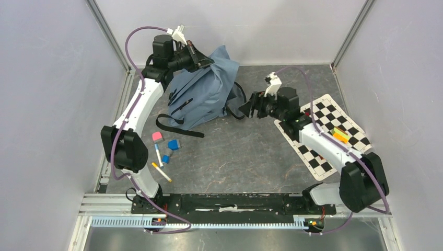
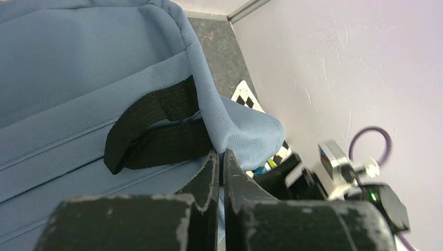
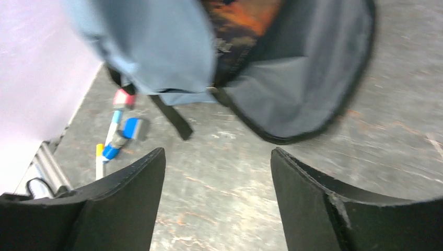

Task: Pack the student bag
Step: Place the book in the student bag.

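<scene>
A grey mottled bench (image 1: 245, 151) carried everything. The student bag (image 1: 201, 94), a soft grey-blue backpack with black straps, sat slumped left of centre on the bench with its top edge lifted. The left end effector (image 1: 201, 58) was clenched on that top edge, with blue fabric pinched between its fingers (image 2: 209, 172). The right end effector (image 1: 249, 106) hung released and holding nothing, just beside the bag's open black-lined flap. A checkerboard sheet (image 1: 334, 117) lay to the right. Near the bag's straps lay a pink eraser (image 1: 157, 137), blue blocks (image 1: 174, 144) and pens (image 1: 161, 172).
</scene>
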`<state>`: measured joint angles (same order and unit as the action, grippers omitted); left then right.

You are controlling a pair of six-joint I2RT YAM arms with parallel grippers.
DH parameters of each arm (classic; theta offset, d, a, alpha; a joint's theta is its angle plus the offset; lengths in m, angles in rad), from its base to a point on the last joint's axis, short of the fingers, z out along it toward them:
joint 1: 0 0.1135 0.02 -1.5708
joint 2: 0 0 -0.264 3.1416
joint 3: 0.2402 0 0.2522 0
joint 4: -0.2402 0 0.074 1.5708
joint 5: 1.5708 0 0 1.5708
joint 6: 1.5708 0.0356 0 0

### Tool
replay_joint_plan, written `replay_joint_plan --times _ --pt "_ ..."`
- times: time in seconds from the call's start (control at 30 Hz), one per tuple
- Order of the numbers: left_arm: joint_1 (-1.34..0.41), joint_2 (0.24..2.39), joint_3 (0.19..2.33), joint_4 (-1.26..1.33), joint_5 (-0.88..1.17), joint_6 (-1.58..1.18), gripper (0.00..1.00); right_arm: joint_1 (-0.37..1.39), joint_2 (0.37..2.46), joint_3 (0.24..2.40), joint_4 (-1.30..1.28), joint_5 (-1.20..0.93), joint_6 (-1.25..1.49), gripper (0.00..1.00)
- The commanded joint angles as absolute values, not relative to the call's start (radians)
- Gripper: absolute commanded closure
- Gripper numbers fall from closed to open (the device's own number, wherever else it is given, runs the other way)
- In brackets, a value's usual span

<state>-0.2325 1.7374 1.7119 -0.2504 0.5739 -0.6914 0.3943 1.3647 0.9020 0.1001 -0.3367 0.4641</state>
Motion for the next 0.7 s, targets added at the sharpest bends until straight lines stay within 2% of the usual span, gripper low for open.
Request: replay_joint_plan --times 0.0,0.23,0.47,0.67 --pt "-0.215 1.743 1.736 -0.211 0.477 -0.708 0.98 0.539 1.299 0.855 0.266 -0.212 0.508 0.25" --pt "-0.215 1.742 1.749 -0.221 0.490 -0.654 0.98 0.725 1.392 0.799 0.437 -0.042 0.533 0.34" --pt "-0.216 1.689 1.691 -0.204 0.515 -0.634 0.98 0.778 1.612 0.791 0.648 0.079 0.528 0.47" --pt "-0.216 1.628 1.633 -0.212 0.518 -0.623 0.98 0.784 1.783 0.900 0.688 0.159 0.448 0.49"
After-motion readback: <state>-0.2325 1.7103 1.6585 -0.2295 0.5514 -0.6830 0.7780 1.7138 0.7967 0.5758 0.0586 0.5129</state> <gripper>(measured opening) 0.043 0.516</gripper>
